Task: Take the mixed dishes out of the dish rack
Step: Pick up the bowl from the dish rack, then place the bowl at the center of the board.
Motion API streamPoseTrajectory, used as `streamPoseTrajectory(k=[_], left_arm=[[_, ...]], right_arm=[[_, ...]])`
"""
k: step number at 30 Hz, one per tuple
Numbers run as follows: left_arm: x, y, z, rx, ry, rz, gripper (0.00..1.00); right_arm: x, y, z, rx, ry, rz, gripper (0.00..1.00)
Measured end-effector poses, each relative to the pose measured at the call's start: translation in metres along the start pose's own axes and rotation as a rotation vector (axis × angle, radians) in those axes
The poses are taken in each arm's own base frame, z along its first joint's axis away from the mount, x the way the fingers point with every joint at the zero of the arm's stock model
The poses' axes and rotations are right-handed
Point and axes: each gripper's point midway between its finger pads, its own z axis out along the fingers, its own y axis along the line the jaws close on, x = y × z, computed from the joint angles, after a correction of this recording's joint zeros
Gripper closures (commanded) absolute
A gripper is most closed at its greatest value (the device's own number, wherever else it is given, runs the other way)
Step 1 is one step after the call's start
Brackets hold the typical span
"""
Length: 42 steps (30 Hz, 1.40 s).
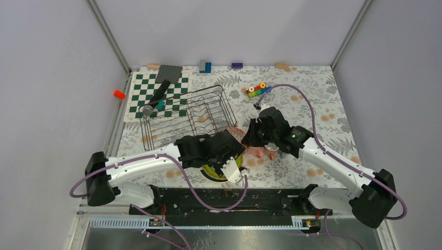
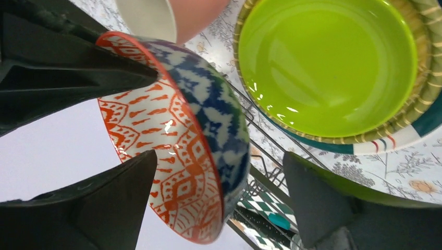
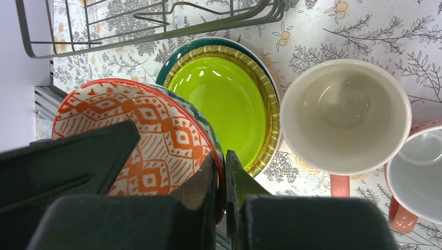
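The red-patterned bowl (image 3: 151, 135) hangs tilted on edge above the table, just right of the dish rack's near corner. My right gripper (image 3: 221, 166) is shut on its rim. My left gripper (image 2: 219, 156) is open, one finger on each side of the bowl (image 2: 177, 140), with a gap at the outer side. Below lies a stack with the lime-green plate (image 3: 224, 104) on the yellow plate (image 3: 263, 88) and the white, green-rimmed plate (image 3: 180, 57). Two pink cups (image 3: 346, 114) (image 3: 417, 177) stand upright beside the stack. The black wire dish rack (image 1: 187, 117) holds no dishes that I can see.
A green-and-white chequered board (image 1: 156, 94) with a dark tool lies behind the rack on the left. Coloured toy bricks (image 1: 256, 89) sit at the back centre, others along the far wall. The plate stack (image 1: 216, 172) is close to the table's near edge.
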Motion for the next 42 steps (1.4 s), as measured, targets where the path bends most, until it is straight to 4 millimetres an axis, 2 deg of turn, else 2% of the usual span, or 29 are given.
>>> streamPoseTrajectory(k=[7,10,14,21,24,26,28,31,33,38,40,42], left_arm=[[-0.001,0.022,-0.007,-0.105,-0.022,-0.062,0.01],[-0.006,0.038,-0.020,-0.216,-0.075,-0.127,0.01],[-0.007,0.043,-0.041,-0.336,-0.159,-0.250,0.01],[-0.001,0.049,-0.080,-0.569,-0.337,-0.722,0.01],[0.004,0.057,-0.106,-0.693,-0.450,-0.982,0.01],[0.010,0.070,-0.131,-0.807,-0.552,-1.129,0.01],[0.021,0.081,-0.157,-0.925,-0.647,-1.277,0.01],[0.046,0.087,-0.176,-1.048,-0.718,-1.491,0.01],[0.066,0.087,-0.170,-1.086,-0.703,-1.610,0.01],[0.131,0.069,-0.129,-1.118,-0.571,-1.902,0.01],[0.151,0.053,-0.111,-1.104,-0.523,-2.003,0.01],[0.158,0.041,-0.098,-1.073,-0.513,-2.074,0.01]], right_arm=[[-0.001,0.004,-0.008,-0.029,-0.024,-0.007,1.00],[0.001,0.003,-0.010,-0.037,-0.037,-0.004,1.00],[-0.007,0.009,-0.019,-0.071,-0.086,-0.010,1.00],[-0.025,0.018,-0.037,-0.124,-0.204,-0.007,1.00],[-0.031,0.015,-0.040,-0.115,-0.252,0.002,1.00],[-0.025,0.008,-0.038,-0.094,-0.247,-0.004,1.00],[-0.012,-0.003,-0.033,-0.066,-0.212,-0.011,1.00],[0.007,-0.018,-0.029,-0.027,-0.166,-0.014,1.00],[0.013,-0.023,-0.031,-0.017,-0.154,-0.017,1.00],[0.019,-0.026,-0.039,-0.029,-0.160,-0.032,1.00],[0.025,-0.028,-0.040,-0.034,-0.145,-0.039,1.00],[0.034,-0.031,-0.040,-0.038,-0.120,-0.048,1.00]])
